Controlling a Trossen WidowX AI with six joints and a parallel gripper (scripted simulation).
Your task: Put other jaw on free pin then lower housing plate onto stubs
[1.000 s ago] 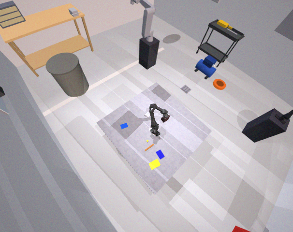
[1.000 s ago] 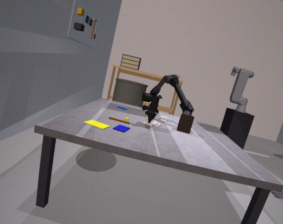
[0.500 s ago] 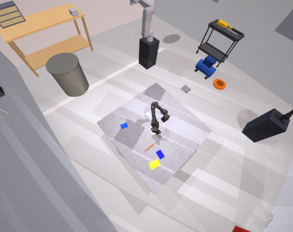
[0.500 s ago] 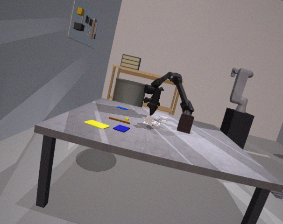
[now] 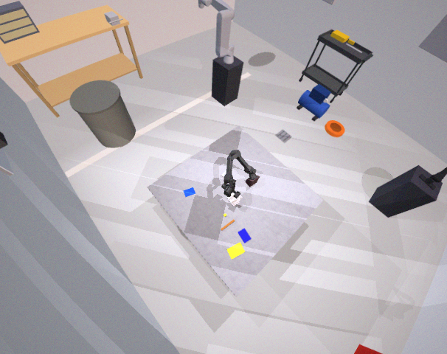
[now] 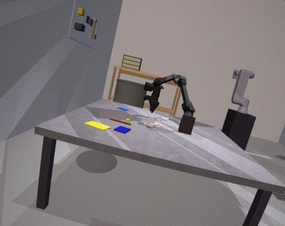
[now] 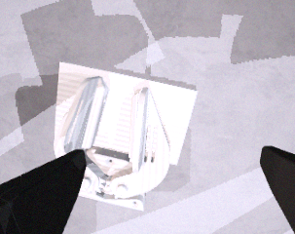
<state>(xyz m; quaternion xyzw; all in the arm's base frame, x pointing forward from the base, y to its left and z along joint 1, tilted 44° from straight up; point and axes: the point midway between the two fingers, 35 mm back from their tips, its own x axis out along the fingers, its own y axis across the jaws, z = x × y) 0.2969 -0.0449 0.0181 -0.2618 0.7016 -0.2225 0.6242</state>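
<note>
My gripper (image 6: pixel 152 111) (image 7: pixel 172 157) is open and empty, above the pale base (image 6: pixel 158 125) (image 7: pixel 178 107). In the wrist view the fingers stand wide apart, the left fingertip overlapping the base's lower left in the picture. The left jaw (image 7: pixel 88 117) and right jaw (image 7: pixel 141 128) lie side by side on the base, spaced apart. Two round hubs are close together at their lower ends; glare hides whether the teeth mesh and how each hub sits on its pin. A separate small white piece (image 6: pixel 164 119), perhaps the housing plate, lies behind the base in the exterior view.
On the table (image 5: pixel 285 206) (image 6: pixel 186 153) are a yellow sheet (image 5: pixel 236 250) (image 6: pixel 97 125), a dark blue sheet (image 5: pixel 244 235) (image 6: pixel 122 129), an orange stick (image 5: pixel 227 225) (image 6: pixel 120 121), a small yellow block (image 5: pixel 225 214) (image 6: pixel 127 119) and a lighter blue sheet (image 5: pixel 189 192) (image 6: pixel 122 108).
</note>
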